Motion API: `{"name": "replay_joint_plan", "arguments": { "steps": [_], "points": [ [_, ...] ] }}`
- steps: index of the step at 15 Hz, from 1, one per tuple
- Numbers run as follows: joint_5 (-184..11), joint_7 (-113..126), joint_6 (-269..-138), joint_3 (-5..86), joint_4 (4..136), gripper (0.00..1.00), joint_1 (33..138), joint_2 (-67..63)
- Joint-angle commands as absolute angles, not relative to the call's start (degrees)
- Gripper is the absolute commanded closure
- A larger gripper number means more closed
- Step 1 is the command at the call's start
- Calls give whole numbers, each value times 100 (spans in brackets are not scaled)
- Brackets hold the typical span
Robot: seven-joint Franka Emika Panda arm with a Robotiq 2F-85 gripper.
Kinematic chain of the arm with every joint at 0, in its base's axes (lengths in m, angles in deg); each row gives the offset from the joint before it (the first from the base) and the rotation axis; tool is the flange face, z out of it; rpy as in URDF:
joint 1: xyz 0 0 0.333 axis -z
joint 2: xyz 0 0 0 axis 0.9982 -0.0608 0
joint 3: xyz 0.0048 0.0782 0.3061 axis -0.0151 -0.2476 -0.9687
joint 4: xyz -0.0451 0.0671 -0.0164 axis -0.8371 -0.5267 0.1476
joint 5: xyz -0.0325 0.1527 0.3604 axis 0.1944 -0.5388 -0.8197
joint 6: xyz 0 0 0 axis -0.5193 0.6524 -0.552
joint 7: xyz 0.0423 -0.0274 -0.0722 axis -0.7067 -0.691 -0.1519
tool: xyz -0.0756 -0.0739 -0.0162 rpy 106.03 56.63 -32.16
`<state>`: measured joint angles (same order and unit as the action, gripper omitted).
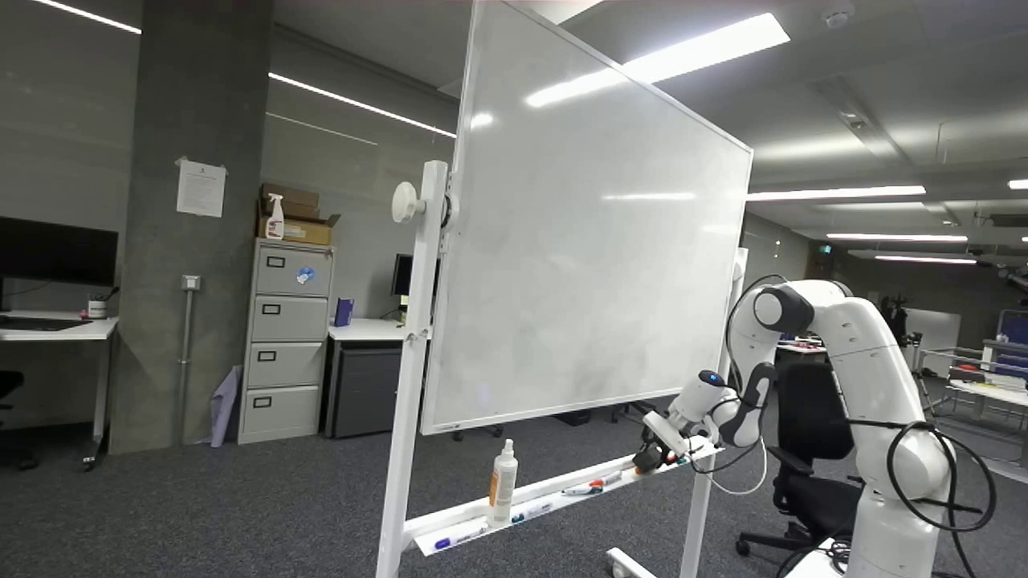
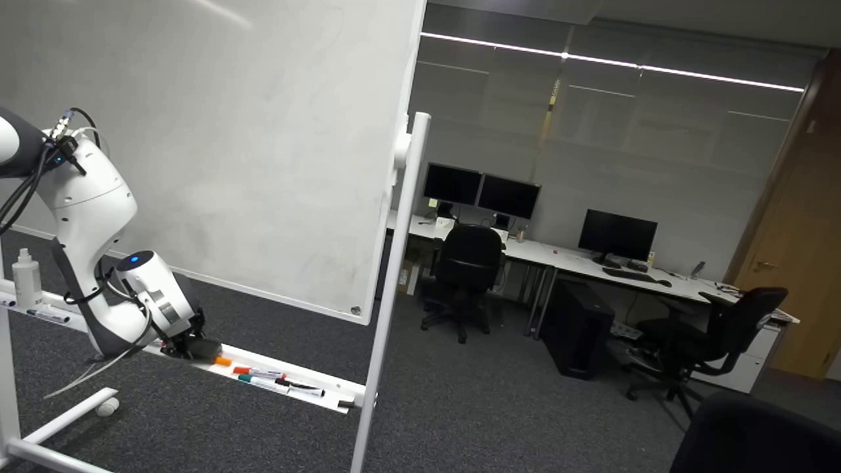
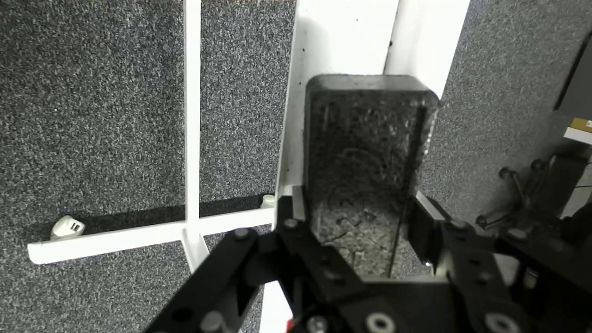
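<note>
In the wrist view we see the gripper [image 3: 363, 203] with its fingers [image 3: 298, 206] clamped on a dark block [image 3: 365, 129], one against each long side; the block juts out past the fingertips, over the white tray [image 3: 344, 41] that runs on beyond them; we cannot tell whether block and tray touch; in an exterior view we find a small orange piece [image 2: 222, 361] just beside the block, near the fingers, and a red-capped marker [image 2: 266, 374], a green-capped marker [image 2: 266, 384] and a black-capped marker [image 2: 305, 389] lying farther from them along the tray; in both exterior views a white bottle [image 1: 503, 486] stands upright on it, well apart from the fingers on their opposite side; the whiteboard [image 1: 586, 241] rises above them.
</note>
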<state>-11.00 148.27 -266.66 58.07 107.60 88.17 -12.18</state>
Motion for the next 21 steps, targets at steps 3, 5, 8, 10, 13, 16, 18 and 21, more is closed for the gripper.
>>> {"name": "replay_joint_plan", "arguments": {
  "steps": [3,5,8,10,13,16,18,21],
  "points": [
    [-1087,14938,-26655,5758,10681,19,8867,-1175],
    [-1062,14897,-26637,5788,10759,5,8827,-1091],
    [-1030,14765,-26675,5886,10971,0,8738,-847],
    [-967,14623,-26676,5849,11180,0,8765,-565],
    [-665,14352,-26677,5759,11717,0,8860,48],
    [335,14262,-26678,5672,12390,0,8977,485],
    [1173,14210,-26633,5952,12791,0,8800,694],
    [2431,14223,-26337,6144,13247,0,8727,1032]
  ]
}}
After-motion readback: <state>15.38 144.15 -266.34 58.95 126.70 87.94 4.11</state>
